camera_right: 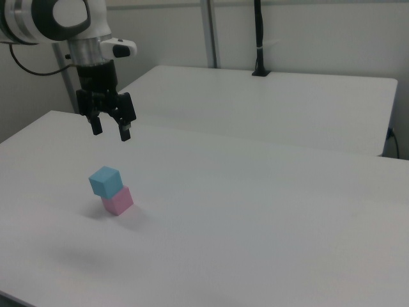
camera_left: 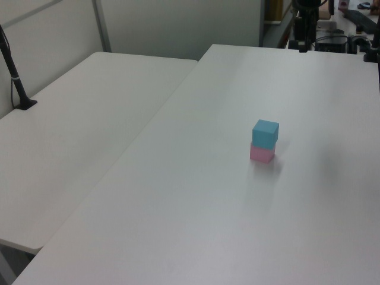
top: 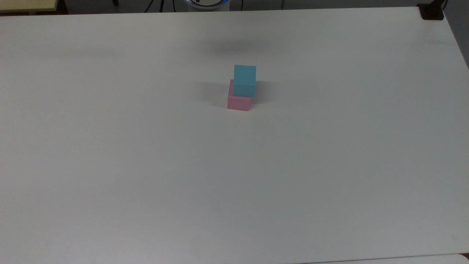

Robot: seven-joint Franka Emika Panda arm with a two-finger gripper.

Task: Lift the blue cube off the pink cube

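Gripper (camera_right: 111, 131): hangs above the pink cube, well apart from it, its 2 fingers spread, nothing between them.
Blue cube (camera_right: 105, 181): sits on the pink cube (camera_right: 118, 201), skewed and overhanging.
Handling: likely light, stiff, matte; take it by 2 opposite side faces.

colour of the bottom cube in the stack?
Pale pink; the pink cube shows best in the top view, under the blue cube.
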